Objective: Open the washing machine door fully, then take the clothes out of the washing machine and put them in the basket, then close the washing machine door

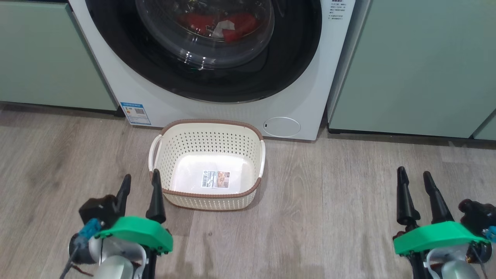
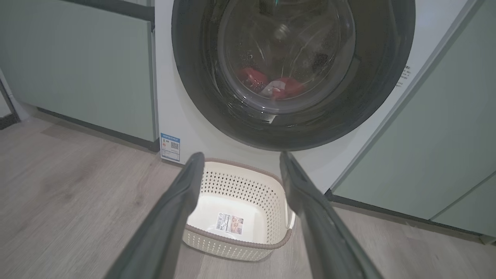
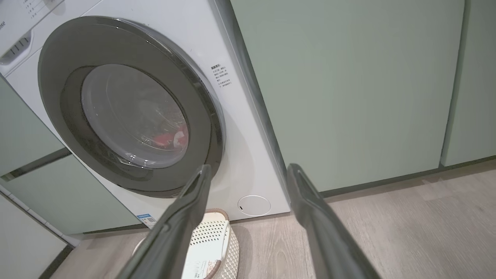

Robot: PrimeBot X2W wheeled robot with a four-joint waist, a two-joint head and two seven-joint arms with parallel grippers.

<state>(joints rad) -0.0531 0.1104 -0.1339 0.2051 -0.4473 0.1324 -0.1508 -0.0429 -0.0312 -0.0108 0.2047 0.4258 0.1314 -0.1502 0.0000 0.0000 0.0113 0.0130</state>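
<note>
The white washing machine (image 1: 116,85) stands straight ahead. Its round black-rimmed door (image 1: 294,62) lies flat against the front. Red clothes (image 1: 240,24) show through the glass, also as clothes (image 2: 285,87) in the left wrist view and clothes (image 3: 164,140) in the right wrist view. The cream basket (image 1: 248,145) sits on the floor against the machine, nothing but a label inside. My left gripper (image 1: 140,186) hangs open beside the basket's left front corner, not touching it. My right gripper (image 1: 415,180) is open over the floor far right of the basket. The basket (image 2: 271,193) lies beyond the left fingers.
Pale green cabinets (image 1: 418,66) flank the machine on both sides, with the left cabinet (image 1: 42,54) set close to it. A blue sticker (image 1: 135,113) and a round flap (image 1: 281,126) mark the machine's lower front. Wood-look floor (image 1: 341,193) stretches between the grippers.
</note>
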